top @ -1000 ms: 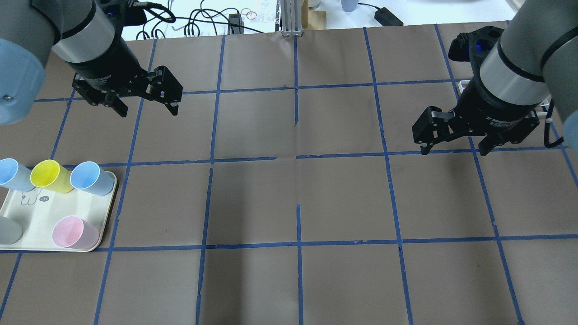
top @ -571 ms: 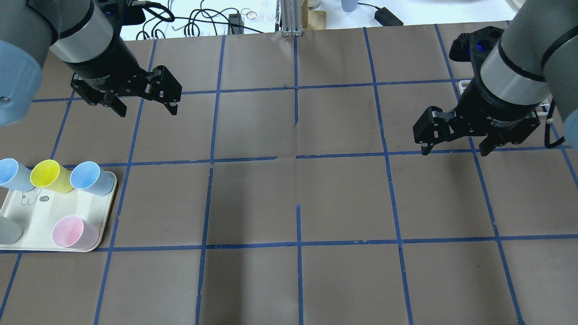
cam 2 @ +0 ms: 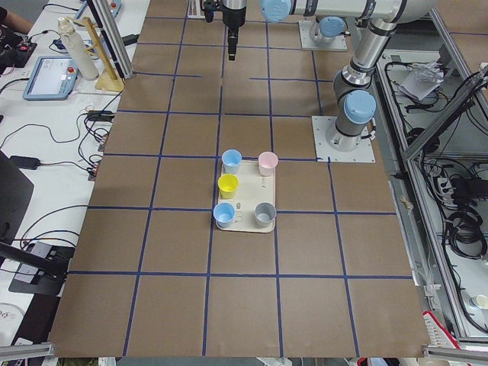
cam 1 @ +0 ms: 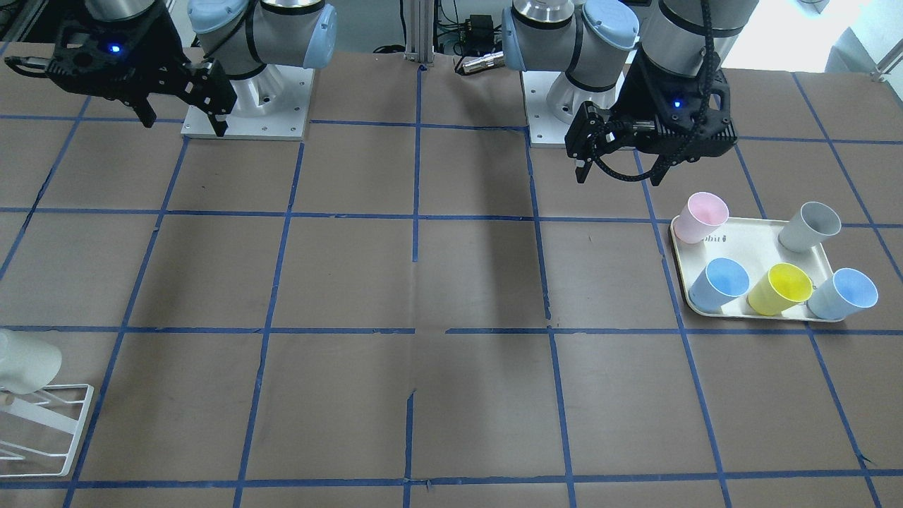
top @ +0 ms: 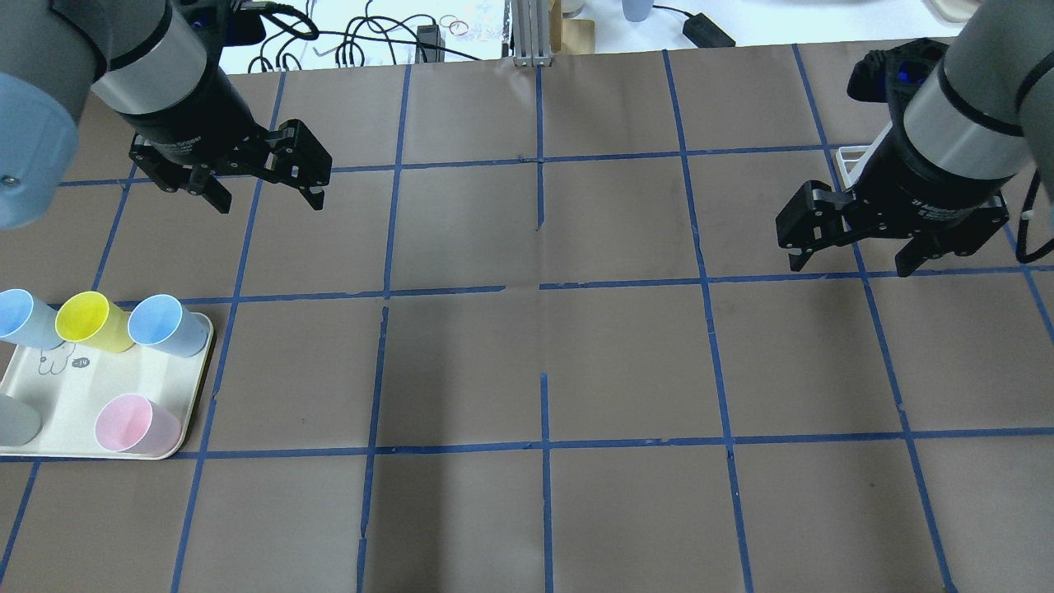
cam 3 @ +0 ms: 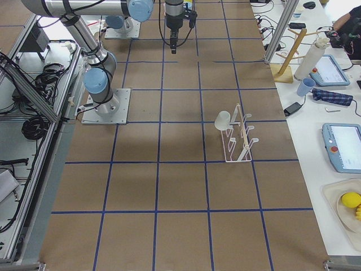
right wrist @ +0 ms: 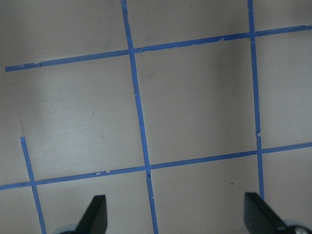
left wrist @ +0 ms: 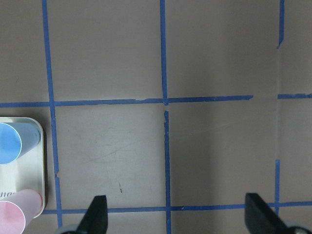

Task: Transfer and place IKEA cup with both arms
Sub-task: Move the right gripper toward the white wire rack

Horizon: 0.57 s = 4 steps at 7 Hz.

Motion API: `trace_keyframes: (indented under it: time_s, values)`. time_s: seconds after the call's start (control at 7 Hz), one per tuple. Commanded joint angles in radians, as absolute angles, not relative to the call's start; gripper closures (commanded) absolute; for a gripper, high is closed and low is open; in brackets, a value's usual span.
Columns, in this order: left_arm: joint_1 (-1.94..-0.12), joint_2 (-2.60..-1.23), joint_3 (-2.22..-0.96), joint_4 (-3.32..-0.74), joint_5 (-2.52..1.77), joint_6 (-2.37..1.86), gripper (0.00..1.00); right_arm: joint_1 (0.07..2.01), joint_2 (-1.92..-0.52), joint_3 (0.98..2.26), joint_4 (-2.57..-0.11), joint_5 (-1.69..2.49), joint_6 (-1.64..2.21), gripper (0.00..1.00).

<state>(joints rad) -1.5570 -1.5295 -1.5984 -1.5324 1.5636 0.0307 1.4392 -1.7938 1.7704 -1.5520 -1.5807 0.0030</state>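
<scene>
**Reaching for the cream cup on its rack**

The IKEA cup (cam 1: 25, 361) is sitting on the wire rack (cam 3: 242, 132), seemingly slipped sideways over a peg. The right tool (top: 852, 263) is hovering high above the worktop, short of the rack, fingers spread wide and holding nothing. The left tool (top: 270, 204) is waiting far across the worktop (top: 626, 362) from the rack, likewise spread and empty. The right tool should be approaching the cup's wall on the side away from the rack's wires, gripping mid-body, then drawing it off along the peg so the rack is not getting dragged.

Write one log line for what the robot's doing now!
left gripper: open, empty | right gripper: open, empty | IKEA cup: on rack, untouched
</scene>
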Motion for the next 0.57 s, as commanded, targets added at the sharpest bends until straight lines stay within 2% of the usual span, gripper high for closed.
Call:
trace_keyframes:
  time_s: [0.0,0.43]
  values:
    - [-1.557,-1.531,-1.598,-1.532,1.563,0.031,0.00,1.305,-1.764,1.766,-1.601,-1.580,-0.187,0.00]
    - [-1.555,-1.529,-1.600,-1.532,1.562,0.029,0.00,1.131,-1.675,1.766,-1.751,-1.578,-0.492,0.00]
